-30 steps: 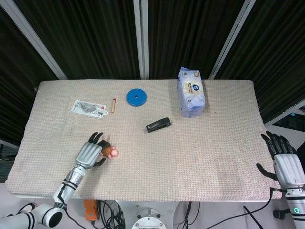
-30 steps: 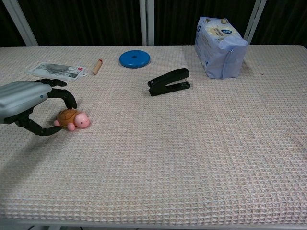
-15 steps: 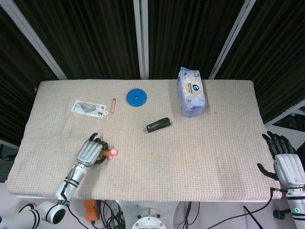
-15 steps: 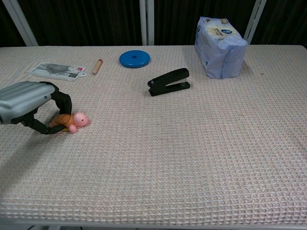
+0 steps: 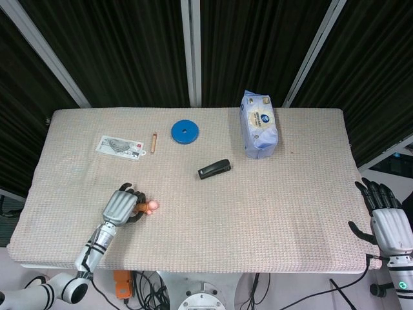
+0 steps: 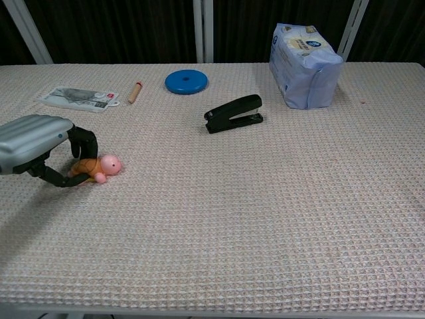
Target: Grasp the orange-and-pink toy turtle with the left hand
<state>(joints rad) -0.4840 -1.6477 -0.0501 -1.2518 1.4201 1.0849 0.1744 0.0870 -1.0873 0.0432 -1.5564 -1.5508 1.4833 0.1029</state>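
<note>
The orange-and-pink toy turtle (image 6: 98,166) lies at the front left of the table, its pink head (image 5: 151,206) pointing right. My left hand (image 6: 36,143) grips it from the left, dark fingers (image 6: 83,143) curled over the orange shell and the thumb under its near side. From above, the left hand (image 5: 120,207) covers most of the shell. My right hand (image 5: 389,223) hangs off the table's right front corner, fingers spread, holding nothing; the chest view does not show it.
A black stapler (image 6: 234,113) lies mid-table. A blue disc (image 6: 186,82), a small wooden peg (image 6: 135,92) and a flat packaged item (image 6: 80,98) sit along the back left. A pack of tissues (image 6: 304,65) stands at the back right.
My left hand's fingers have closed around the turtle, which sat loosely between them a second ago. The turtle's head has tipped up slightly. The right hand has hardly moved.
</note>
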